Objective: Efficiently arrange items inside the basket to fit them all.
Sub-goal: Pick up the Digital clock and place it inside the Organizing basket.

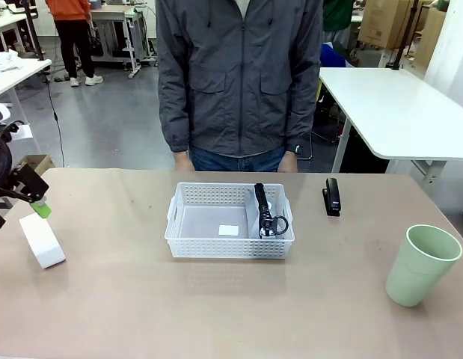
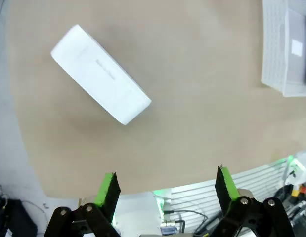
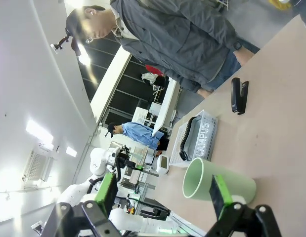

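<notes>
The white lattice basket [image 1: 230, 248] sits mid-table. A grey pouch [image 1: 260, 206] with black trim stands on edge along its right wall. The white box [image 1: 42, 239] lies at the far left, the black stapler [image 1: 332, 196] right of the basket, the pale green cup [image 1: 422, 263] upright at the front right. My left gripper [image 1: 31, 198] hovers high off to the side of the box. In the left wrist view it [image 2: 166, 190] is open, with the box [image 2: 101, 75] ahead and the basket [image 2: 279, 44] off to one side. My right gripper [image 3: 162, 195] is open, the cup [image 3: 219, 182] just beyond it, then basket [image 3: 206, 131], pouch [image 3: 186, 138] and stapler [image 3: 239, 95].
A person in a grey jacket [image 1: 238, 75] stands at the far edge behind the basket. A small white label [image 1: 229, 229] lies on the basket floor. Bare tabletop [image 1: 216, 307] stretches in front of the basket.
</notes>
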Available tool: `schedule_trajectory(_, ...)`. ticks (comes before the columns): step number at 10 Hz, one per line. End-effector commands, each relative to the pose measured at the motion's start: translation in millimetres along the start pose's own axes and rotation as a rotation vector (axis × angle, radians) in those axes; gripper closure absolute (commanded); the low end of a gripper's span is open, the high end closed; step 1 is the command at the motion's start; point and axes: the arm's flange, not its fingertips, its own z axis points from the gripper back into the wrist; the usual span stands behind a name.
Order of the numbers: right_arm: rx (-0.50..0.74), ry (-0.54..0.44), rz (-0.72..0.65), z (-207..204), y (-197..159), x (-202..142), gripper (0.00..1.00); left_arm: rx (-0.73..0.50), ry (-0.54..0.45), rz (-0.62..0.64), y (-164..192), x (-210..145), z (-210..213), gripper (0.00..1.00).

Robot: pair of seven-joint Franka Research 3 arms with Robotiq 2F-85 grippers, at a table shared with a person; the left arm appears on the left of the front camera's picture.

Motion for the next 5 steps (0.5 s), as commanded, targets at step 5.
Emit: schedule_trajectory(5,0.016,-0.013,0.028,-0.7,0.7,2.5,0.0,-0.002,0.007,0.002,-1.2,-3.5,-4.2,0.0)
